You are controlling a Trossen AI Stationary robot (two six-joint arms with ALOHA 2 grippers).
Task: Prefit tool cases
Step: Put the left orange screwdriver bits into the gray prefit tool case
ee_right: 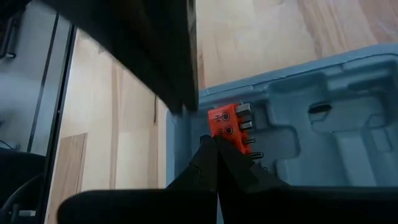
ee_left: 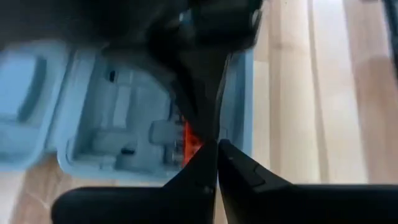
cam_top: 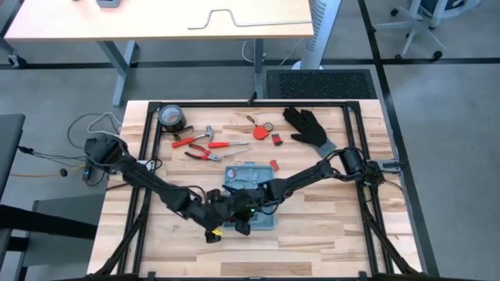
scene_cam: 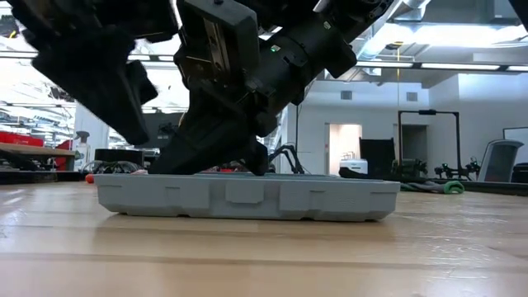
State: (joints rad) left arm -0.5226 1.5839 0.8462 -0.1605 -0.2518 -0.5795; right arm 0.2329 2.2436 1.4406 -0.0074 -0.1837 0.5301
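The blue-grey tool case (cam_top: 251, 197) lies open and flat around the middle of the table. Both grippers meet over it: the left gripper (ee_left: 217, 144) is pressed together, and the right gripper (ee_right: 214, 142) (also closed) touches an orange bit holder (ee_right: 225, 124) in a recess.

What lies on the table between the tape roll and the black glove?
In the high view, between the tape roll and the black glove lie red-handled pliers, a screwdriver and small red items on the wood.
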